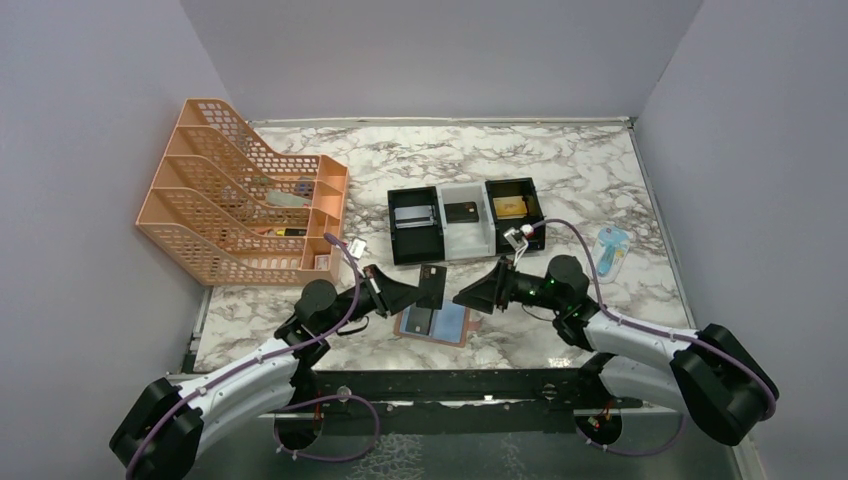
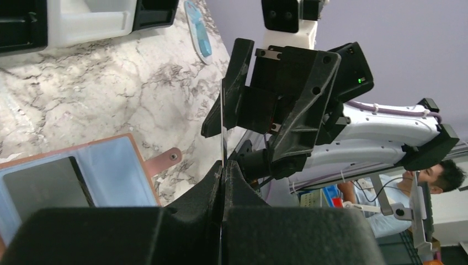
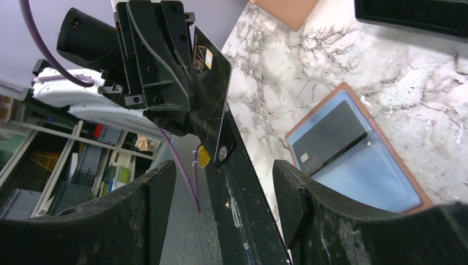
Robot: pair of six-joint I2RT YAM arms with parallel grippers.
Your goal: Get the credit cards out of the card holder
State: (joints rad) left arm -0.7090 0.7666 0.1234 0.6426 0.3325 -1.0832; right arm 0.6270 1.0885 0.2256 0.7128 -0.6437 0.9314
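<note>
Over 1 holder (image 1: 457, 323) with 1 card (image 1: 419, 321), left tool (image 1: 418, 295) pinches 1 black card (image 1: 434, 275).

We're looking at a robotics lab bench: a white marble-patterned tabletop (image 1: 560, 160) boxed in by plain lilac-grey partition walls (image 1: 430, 50). Lower right of the left wrist view, a seated person in a pale shirt (image 2: 388, 222) among cables. At the left of the right wrist view, metal shelving stacked with storage bins (image 3: 66, 165).
</note>
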